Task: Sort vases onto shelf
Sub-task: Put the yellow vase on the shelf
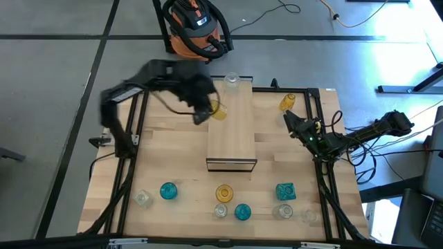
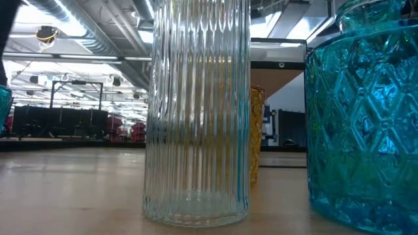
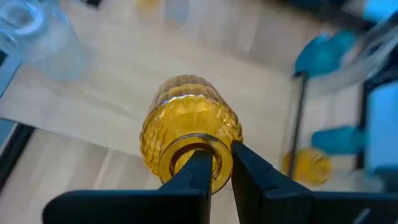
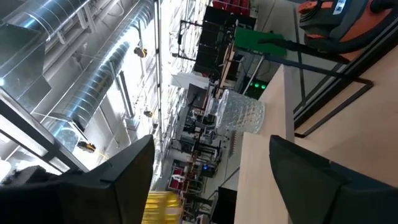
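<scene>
The left gripper (image 3: 216, 163) is pinching the rim of an amber vase (image 3: 189, 127), its two fingers nearly together with only the glass lip between them, one finger inside the mouth and one outside. In the high view this gripper (image 1: 205, 111) is hanging over the shelf's (image 1: 232, 131) left edge, near the shelf's far end, with the amber vase (image 1: 219, 111) over the shelf top. A clear vase (image 1: 231, 81) is standing at the shelf's far end. The right gripper (image 1: 291, 122) is waiting to the right of the shelf, well apart from it, its fingers (image 4: 121, 168) spread wide with nothing between them. More vases are standing on the table (image 1: 173, 159) in front of the shelf's dark end, among them a teal vase (image 1: 169, 190) and a clear ribbed vase (image 2: 196, 111).
</scene>
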You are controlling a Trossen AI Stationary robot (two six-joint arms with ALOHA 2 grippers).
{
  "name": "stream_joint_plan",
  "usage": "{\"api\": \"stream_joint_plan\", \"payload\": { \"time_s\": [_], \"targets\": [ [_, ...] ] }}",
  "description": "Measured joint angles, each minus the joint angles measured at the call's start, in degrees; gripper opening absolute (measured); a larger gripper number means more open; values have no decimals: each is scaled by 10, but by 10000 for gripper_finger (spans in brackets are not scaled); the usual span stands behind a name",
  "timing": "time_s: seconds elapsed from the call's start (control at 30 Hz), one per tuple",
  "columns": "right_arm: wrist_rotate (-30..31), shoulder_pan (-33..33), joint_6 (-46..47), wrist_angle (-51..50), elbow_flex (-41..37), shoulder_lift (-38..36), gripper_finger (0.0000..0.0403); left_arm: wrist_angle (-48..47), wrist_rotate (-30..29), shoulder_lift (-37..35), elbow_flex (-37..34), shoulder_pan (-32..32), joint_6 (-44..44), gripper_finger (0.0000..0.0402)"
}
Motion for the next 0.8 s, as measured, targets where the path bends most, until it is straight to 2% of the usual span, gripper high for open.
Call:
{"api": "stream_joint_plan", "payload": {
  "time_s": [0.07,0.2,0.3,0.4,0.8],
  "targets": [
    [-3,0,0,2,0,0,280,-26,-9,57,58,0,29,27],
    [-19,0,1,3,0,0,280,-6,11,93,34,12,62,27],
    [-36,0,1,4,0,0,280,-27,-31,115,48,23,71,27],
    [-45,0,2,6,0,0,280,-23,-51,122,51,35,77,27],
    [-32,0,1,6,0,0,280,-4,-48,120,45,80,93,34]
  ]
}}
